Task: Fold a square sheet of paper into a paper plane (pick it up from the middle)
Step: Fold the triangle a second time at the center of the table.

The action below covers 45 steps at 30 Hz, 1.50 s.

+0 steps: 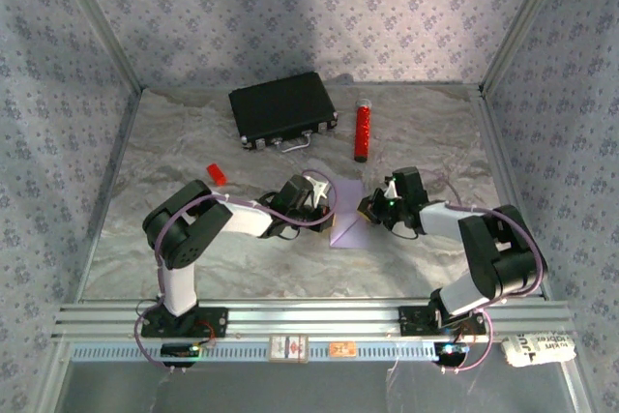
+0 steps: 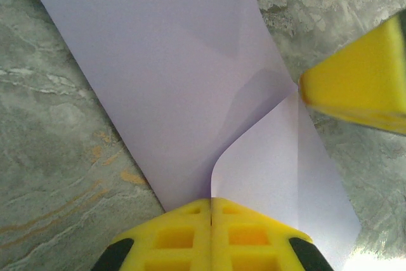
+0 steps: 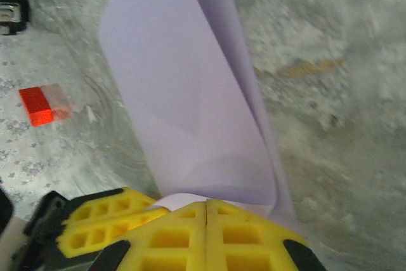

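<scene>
Lilac square sheet of paper (image 2: 171, 74) lies on the marbled bench (image 1: 193, 258) midway between the two arms, just ahead of their wrists. Most of it is flat; the near end is curled up off the surface.

- Left pincer (image 2: 210, 202): clenched, fingers pressed together, with the curled flap of the sheet running up into the seam between them. Judged to be grasping that edge.
- Right pincer (image 3: 206, 206): likewise clenched, with lilac paper bowed over just ahead of the fingers and passing under them. Judged not to be gripping the sheet, but at its right edge, across from the left one.
- The two pincers are at opposite long edges of the paper.

Step in hand, as I read it: an early fold, a flap lifted and rolled over but not yet creased. No dart shape yet, so the task is well short of done.

Next move calls for keeping the left pincer in place and sliding the right one over the folded flap, pressing it flat. Thin paper; uneven pull from either side could skew or tear it.

Farther back: small red block (image 1: 216, 174) to the left, red cylinder (image 1: 363, 130) and black case (image 1: 283, 110) near the back wall, all well apart from the sheet.
</scene>
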Tool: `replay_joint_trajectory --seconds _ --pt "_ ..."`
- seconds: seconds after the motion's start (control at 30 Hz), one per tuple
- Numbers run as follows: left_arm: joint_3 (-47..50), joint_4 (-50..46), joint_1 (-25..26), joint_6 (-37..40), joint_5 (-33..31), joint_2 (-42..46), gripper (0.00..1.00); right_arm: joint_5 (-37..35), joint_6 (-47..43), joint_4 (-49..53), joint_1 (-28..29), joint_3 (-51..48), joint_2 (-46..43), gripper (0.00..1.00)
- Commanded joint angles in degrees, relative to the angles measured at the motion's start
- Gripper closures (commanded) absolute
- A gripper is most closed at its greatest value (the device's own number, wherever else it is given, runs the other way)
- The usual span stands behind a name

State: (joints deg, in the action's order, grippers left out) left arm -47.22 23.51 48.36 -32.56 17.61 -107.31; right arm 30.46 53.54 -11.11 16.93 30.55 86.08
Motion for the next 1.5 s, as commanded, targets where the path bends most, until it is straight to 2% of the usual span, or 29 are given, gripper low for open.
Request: replay_joint_trajectory --seconds 0.0,0.33,0.5,0.7,1.1,1.27,1.47 --pt "-0.9 -3.1 0.4 0.4 1.1 -2.7 0.98 0.5 -1.9 2.6 -0.9 0.7 0.7 0.97" --pt "-0.9 -2.9 0.4 0.3 1.3 -2.8 0.98 -2.6 -1.4 1.6 -2.4 -2.7 4.1 0.97" --pt "-0.8 -3.1 0.3 0.4 1.2 -2.6 0.98 -1.6 -1.2 2.9 -2.2 -1.2 -0.5 0.97" --pt "-0.5 -2.9 0.4 0.3 1.0 -2.4 0.98 -0.5 -0.3 4.4 1.4 0.0 -5.4 0.97" --pt "-1.0 -3.0 0.4 0.3 1.3 -2.8 0.98 0.1 3.8 -2.0 8.4 -0.4 -0.2 0.97" --pt "-1.0 -3.1 0.5 0.3 1.5 -2.9 0.98 -0.8 2.3 -0.6 9.1 -0.4 2.4 0.97" --pt "-1.2 -3.1 0.4 0.3 1.4 -2.7 0.98 -2.9 2.4 -1.4 8.5 -4.8 4.4 0.98"
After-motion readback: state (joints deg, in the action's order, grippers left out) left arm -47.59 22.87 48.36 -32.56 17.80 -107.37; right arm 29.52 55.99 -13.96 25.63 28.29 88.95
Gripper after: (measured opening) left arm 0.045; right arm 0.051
